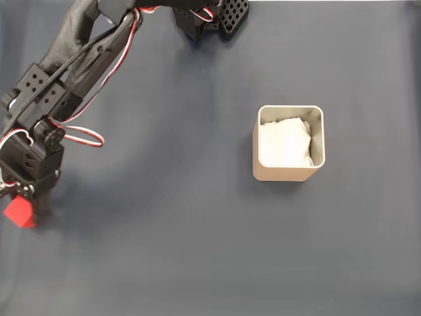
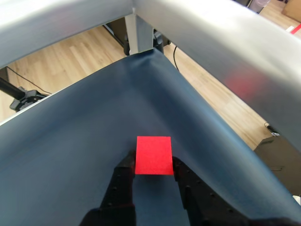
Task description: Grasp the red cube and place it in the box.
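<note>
The red cube (image 1: 18, 212) is at the far left edge of the dark cloth in the fixed view. My gripper (image 1: 27, 204) reaches out to it at a slant. In the wrist view the red cube (image 2: 153, 155) sits between the two black fingers (image 2: 123, 181), whose tips press against its left and right sides; my gripper (image 2: 153, 165) is shut on it. The beige box (image 1: 284, 174) with white crumpled lining stands right of centre in the fixed view, far from the gripper.
The arm's base (image 1: 207, 18) stands at the top edge, with red and white cables (image 1: 85, 135) looping off the arm. A dark blue-grey cloth (image 1: 171, 250) covers the table. The wrist view shows the table corner (image 2: 151, 51) and wooden floor (image 2: 70, 52) beyond.
</note>
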`<act>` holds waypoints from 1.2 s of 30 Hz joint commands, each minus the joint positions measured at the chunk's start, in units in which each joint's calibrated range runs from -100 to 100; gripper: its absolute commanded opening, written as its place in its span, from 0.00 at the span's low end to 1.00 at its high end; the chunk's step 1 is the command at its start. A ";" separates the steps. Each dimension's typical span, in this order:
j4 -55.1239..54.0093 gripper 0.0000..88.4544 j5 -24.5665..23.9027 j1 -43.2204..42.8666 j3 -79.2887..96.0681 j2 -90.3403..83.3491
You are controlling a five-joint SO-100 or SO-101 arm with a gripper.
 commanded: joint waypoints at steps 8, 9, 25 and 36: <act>5.87 0.00 1.12 -3.71 13.92 -21.52; 6.61 0.00 1.37 -4.07 15.29 -23.17; 15.88 0.00 2.34 -13.65 26.14 -44.37; 19.33 0.00 4.40 -19.83 29.97 -53.54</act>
